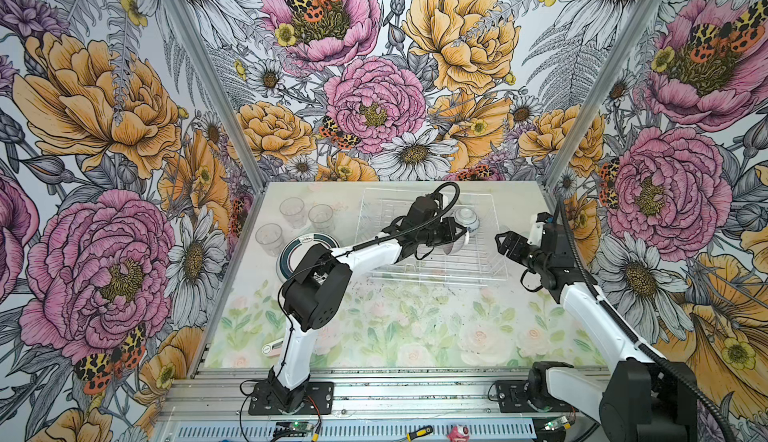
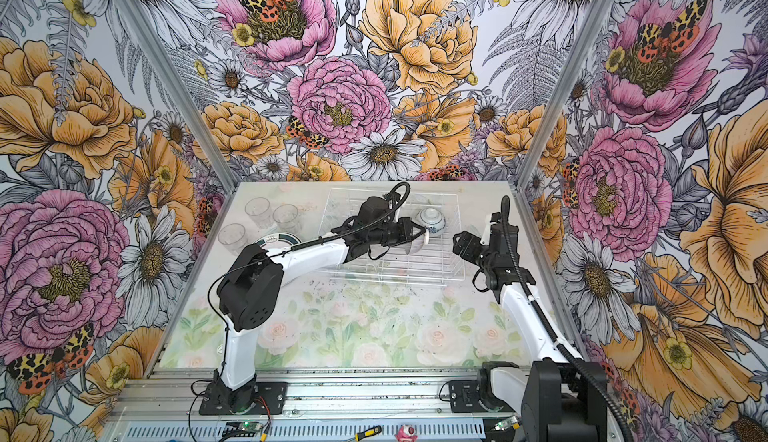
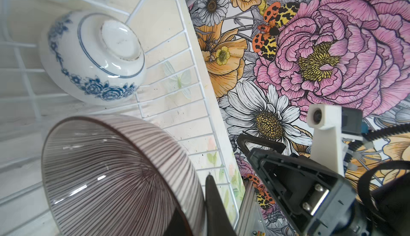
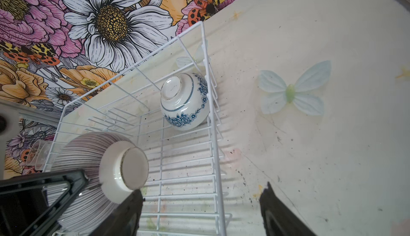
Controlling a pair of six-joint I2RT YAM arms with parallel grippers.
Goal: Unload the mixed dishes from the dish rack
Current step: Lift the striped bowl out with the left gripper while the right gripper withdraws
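The white wire dish rack (image 1: 457,270) (image 2: 415,270) stands at the back of the table. My left gripper (image 1: 459,234) (image 2: 419,234) (image 3: 197,210) is above it and is shut on the rim of a grey-striped bowl (image 3: 115,175) (image 4: 93,157), one finger inside and one outside. The bowl is tipped on its side, foot toward the right arm. A white bowl with blue flowers (image 1: 466,218) (image 2: 432,220) (image 3: 93,57) (image 4: 184,104) lies upside down and tilted in the rack's far right corner. My right gripper (image 1: 500,244) (image 2: 457,244) (image 4: 199,210) hovers open just off the rack's right side, holding nothing.
Three clear tumblers (image 1: 293,211) (image 1: 321,216) (image 1: 269,238) stand on the table left of the rack. A dark-rimmed white plate (image 1: 305,241) lies beside them, partly under the left arm. A small white object (image 1: 272,348) lies near the front left edge.
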